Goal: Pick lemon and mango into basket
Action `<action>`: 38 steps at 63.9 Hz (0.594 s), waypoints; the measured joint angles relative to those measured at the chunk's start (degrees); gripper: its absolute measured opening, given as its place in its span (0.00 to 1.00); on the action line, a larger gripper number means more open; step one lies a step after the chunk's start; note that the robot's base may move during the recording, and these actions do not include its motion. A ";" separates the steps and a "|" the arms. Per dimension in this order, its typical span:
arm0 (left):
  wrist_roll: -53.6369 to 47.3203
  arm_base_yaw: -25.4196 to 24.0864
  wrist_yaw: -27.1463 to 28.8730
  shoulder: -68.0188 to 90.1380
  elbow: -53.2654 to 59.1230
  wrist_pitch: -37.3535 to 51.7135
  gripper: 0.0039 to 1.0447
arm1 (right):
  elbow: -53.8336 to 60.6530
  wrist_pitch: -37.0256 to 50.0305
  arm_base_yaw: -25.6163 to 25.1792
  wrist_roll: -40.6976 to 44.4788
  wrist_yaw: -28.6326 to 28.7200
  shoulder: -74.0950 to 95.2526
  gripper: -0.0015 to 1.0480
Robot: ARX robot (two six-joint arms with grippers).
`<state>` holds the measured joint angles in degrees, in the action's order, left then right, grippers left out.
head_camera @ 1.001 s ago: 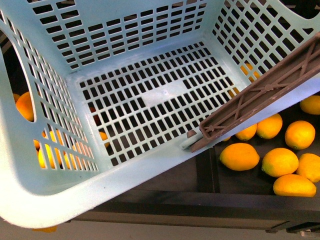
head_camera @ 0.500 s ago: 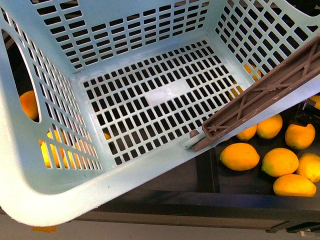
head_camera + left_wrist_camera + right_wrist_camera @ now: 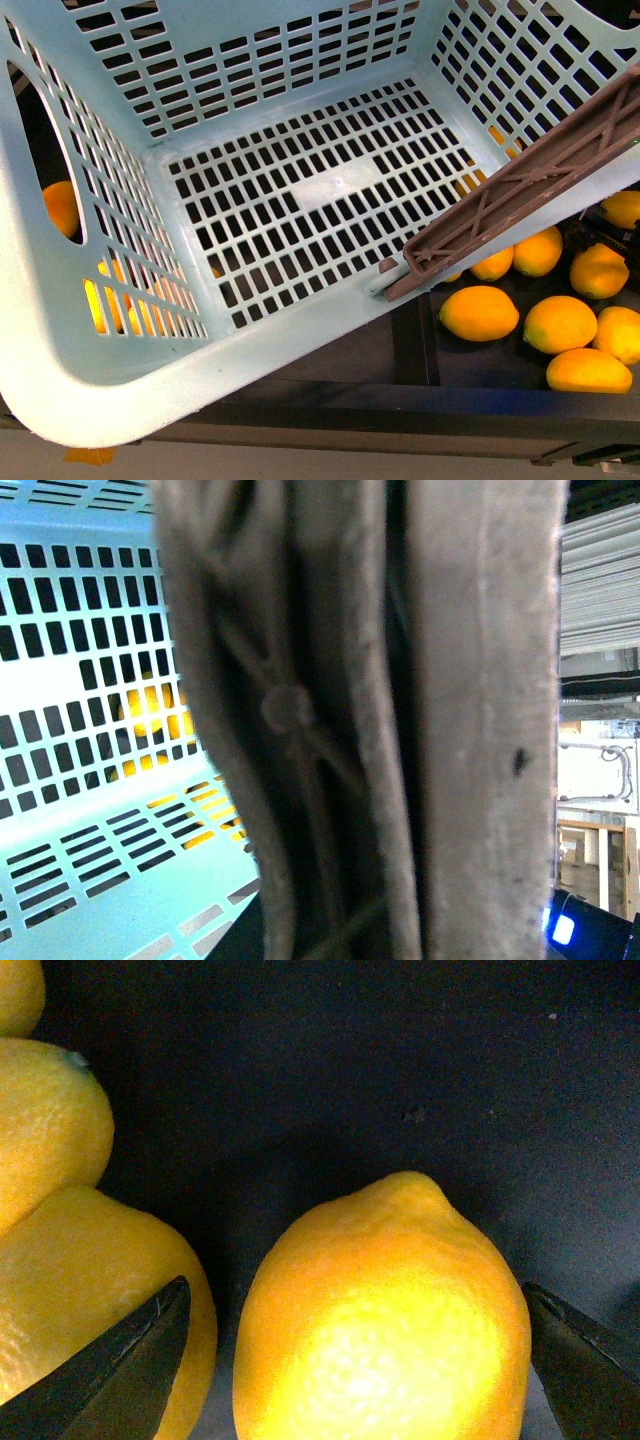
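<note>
Dropping in since a moment ago, your right gripper (image 3: pixel 355 1295) now straddles a lemon (image 3: pixel 598 272) on the dark worktop (image 3: pixel 400 1060) beside the empty basket (image 3: pixel 300 335), jaws apart; closing looks next. Left jaws don't show; no mango visible.

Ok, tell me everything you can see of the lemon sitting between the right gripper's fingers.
The lemon is yellow-orange with finely dimpled skin and a blunt nipple at its visible end. It lies on a dark surface, between the black fingers of the open right gripper. One finger is clearly apart from it. The other sits at its skin, contact unclear. A neighbouring lemon lies beside it, not touching. Its near end is out of frame.
</note>
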<state>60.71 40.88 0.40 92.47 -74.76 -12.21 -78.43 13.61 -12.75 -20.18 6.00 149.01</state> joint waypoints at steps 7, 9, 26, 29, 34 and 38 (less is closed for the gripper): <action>-0.02 0.00 0.07 0.00 0.00 0.00 0.14 | -1.60 -0.31 0.26 -1.31 -0.66 1.05 0.92; -0.04 0.00 0.07 0.00 0.00 0.00 0.14 | -2.08 -0.46 0.39 -1.68 -0.98 1.36 0.92; -0.02 0.00 0.04 0.00 0.00 0.00 0.14 | -2.91 -1.62 1.49 -2.58 -2.14 2.03 0.64; -0.02 0.00 0.02 0.00 0.00 0.00 0.14 | -2.78 -1.62 1.49 -2.64 -2.10 2.01 0.61; 0.00 0.00 0.00 0.00 0.00 0.00 0.14 | -2.19 -1.57 1.49 -2.73 -1.99 1.62 0.60; -0.02 0.00 0.02 0.00 0.00 0.00 0.14 | -0.72 -1.11 1.33 -2.25 -1.99 0.72 0.60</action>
<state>60.69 40.88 0.43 92.47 -74.76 -12.21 -79.15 12.49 -11.42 -22.44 4.01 149.73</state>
